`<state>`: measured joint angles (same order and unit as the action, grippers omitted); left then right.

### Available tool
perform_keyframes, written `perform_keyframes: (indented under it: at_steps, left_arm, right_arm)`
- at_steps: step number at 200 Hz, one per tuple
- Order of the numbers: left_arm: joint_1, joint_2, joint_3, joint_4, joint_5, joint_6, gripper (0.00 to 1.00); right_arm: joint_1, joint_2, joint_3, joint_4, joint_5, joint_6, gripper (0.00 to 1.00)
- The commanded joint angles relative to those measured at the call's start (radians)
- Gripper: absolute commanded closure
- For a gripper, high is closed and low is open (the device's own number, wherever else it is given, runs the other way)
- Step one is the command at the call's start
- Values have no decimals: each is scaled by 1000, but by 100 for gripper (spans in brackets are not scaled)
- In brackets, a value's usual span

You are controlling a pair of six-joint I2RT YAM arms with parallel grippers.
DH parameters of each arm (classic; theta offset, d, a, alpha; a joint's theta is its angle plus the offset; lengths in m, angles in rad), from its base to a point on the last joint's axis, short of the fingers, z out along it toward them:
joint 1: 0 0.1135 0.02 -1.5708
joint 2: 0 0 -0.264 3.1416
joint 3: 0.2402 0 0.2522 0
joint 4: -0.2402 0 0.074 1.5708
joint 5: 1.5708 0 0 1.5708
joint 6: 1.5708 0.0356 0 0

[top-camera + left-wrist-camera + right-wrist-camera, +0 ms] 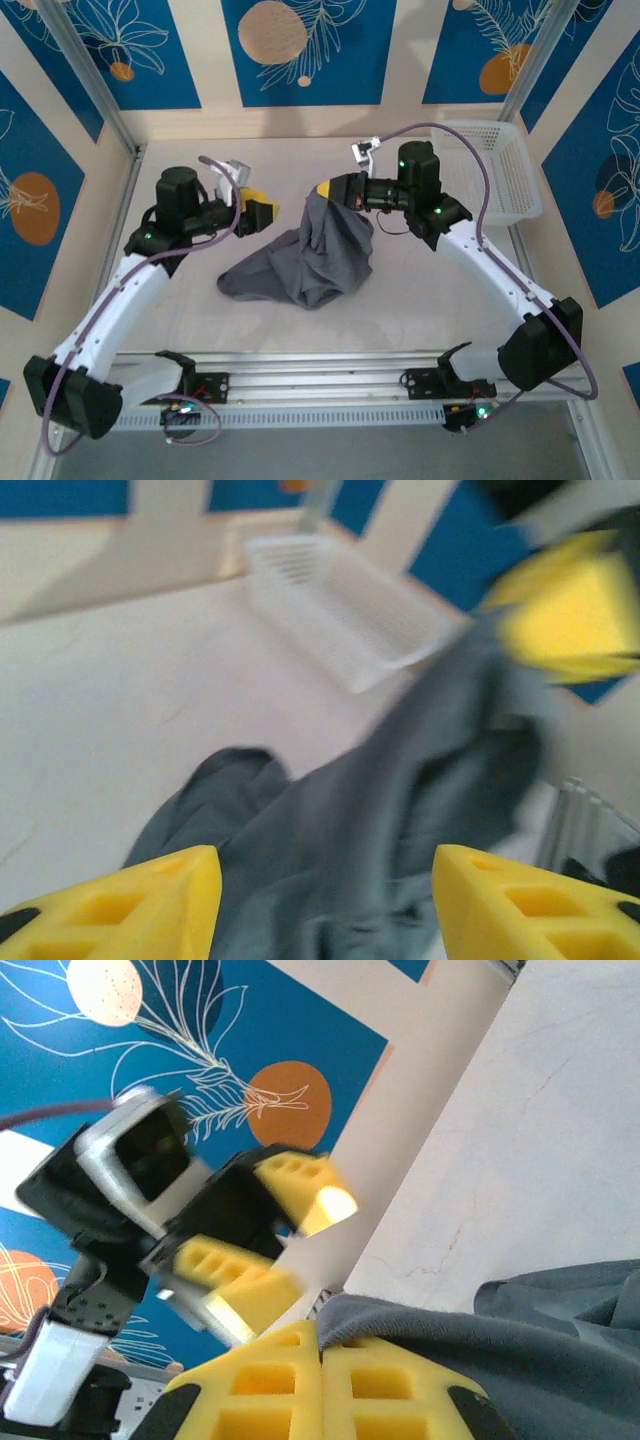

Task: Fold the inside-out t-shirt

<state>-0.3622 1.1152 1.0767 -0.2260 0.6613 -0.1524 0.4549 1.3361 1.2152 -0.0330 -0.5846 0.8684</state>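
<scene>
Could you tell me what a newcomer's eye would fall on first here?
The grey t-shirt hangs from the shut right gripper at the centre, its lower part heaped on the table. The left gripper stands open left of it, and a white mesh basket sits at the far right.

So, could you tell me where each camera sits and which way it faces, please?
Top external: above and behind the bases, looking down on table, left arm, right arm, t-shirt, basket.
Left wrist: arm-mounted, facing t-shirt and basket past its open fingers.
Right wrist: arm-mounted, facing the left gripper; own fingers shut on t-shirt.
Shared: t-shirt, all three.
</scene>
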Motion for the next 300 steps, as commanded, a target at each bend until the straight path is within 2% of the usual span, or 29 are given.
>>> perform_keyframes:
  at_steps: [1, 20, 31, 44, 65, 71, 79, 90, 112, 126, 139, 155, 172, 191, 199, 222, 254, 279, 300]
  left_arm:
    - [-50, 69, -11, 3, 170, 57, 46]
    - [-90, 166, 20, -7, 112, 15, 45]
    - [-114, 210, 21, 46, 122, -9, 41]
    - [-142, 253, 35, 86, 84, -23, 38]
    - [-149, 319, 98, 58, 6, -65, 40]
    - [-149, 326, 105, 66, -4, -78, 45]
    - [-146, 324, 103, 98, -2, -103, 61]
    - [-139, 311, 89, 158, 14, -152, 100]
    - [-105, 290, 79, 271, 129, -294, 100]
    - [-91, 307, 124, 272, 214, -372, 100]
    - [-90, 323, 169, 269, 272, -413, 100]
    - [-89, 319, 196, 243, 267, -415, 100]
    - [-89, 313, 218, 138, 224, -354, 100]
    - [-89, 318, 201, 136, 218, -355, 100]
    - [-89, 325, 190, 153, 223, -370, 100]
    - [-89, 354, 190, 166, 228, -390, 100]
    - [-88, 370, 202, 182, 235, -408, 100]
    - [-89, 362, 208, 176, 241, -407, 100]
    - [-89, 353, 208, 168, 244, -398, 100]
  right_arm:
    - [-7, 7, 7, 32, -62, 33, 100]
    - [0, 9, 23, 27, -85, 33, 100]
    - [6, 10, 34, 18, -99, 31, 100]
    - [14, 13, 47, 0, -117, 22, 100]
    - [25, 19, 59, -36, -120, 14, 100]
    - [25, 18, 56, -35, -123, 14, 100]
    - [17, 12, 44, -38, -115, 19, 100]
    - [-11, -2, 16, -38, -101, 23, 100]
    - [-146, -18, -67, -57, -78, 34, 99]
    - [-235, 12, -113, -76, -72, 0, 88]
    - [-274, 68, -106, -139, -43, -59, 75]
    - [-307, 113, -79, -191, -64, -67, 66]
    - [-330, 53, -119, -163, -37, -28, 60]
    - [-312, -90, -187, -160, 76, -46, 54]
    - [-280, -149, -218, -150, 122, -65, 54]
    - [-170, -244, -308, -61, 167, -77, 43]
    - [-113, -178, -345, 9, 171, 10, 39]
    - [-99, -125, -331, 97, 157, 9, 36]
    - [-106, -78, -298, 68, 201, -12, 37]
